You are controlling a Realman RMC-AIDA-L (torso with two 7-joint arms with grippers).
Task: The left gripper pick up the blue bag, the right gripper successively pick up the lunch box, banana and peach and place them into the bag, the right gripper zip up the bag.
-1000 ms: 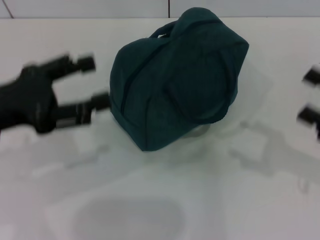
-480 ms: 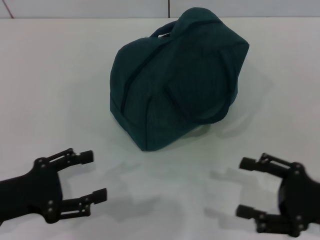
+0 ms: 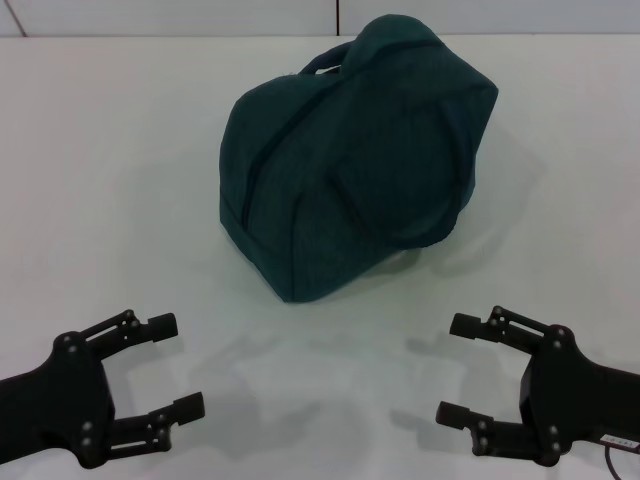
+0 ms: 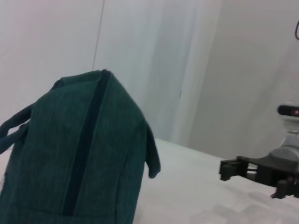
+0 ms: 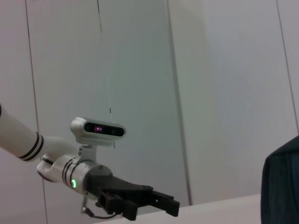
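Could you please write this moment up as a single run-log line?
bag: zipped shut, on table, not held | left gripper: open, near edge | right gripper: open, near edge | food: not visible

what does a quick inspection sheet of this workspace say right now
surface: white table, bare around the bag
job's things: blue bag zipped shut, standing mid-table; lunch box, banana and peach not seen
clutter: nothing seen
grippers: left pincer open, low near the front edge, clear of the bag; right pincer open, opposite it, also clear
cables: thin black lead beside the right pincer
surroundings: pale panelled wall behind the table
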